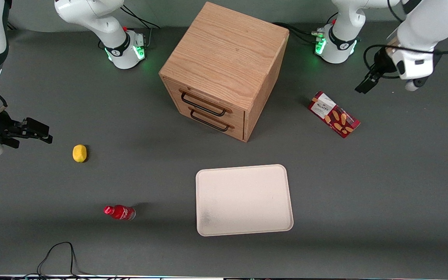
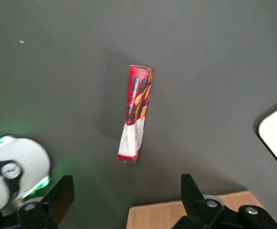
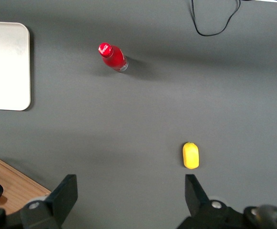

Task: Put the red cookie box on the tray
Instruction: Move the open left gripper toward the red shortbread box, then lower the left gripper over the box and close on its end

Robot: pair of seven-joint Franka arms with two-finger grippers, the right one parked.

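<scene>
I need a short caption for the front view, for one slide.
Open left gripper hovers above the table near the red cookie box; the tray lies bare, nearer the camera.

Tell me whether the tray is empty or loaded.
Empty: the tray is bare; the red cookie box lies on the table, gripper above it, jaws open.

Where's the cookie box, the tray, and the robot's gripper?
red cookie box (image 1: 334, 114): front view, its top face.
tray (image 1: 243, 200): front view, bare middle.
gripper (image 1: 368, 82): front view, open, above the table near the box.
</scene>
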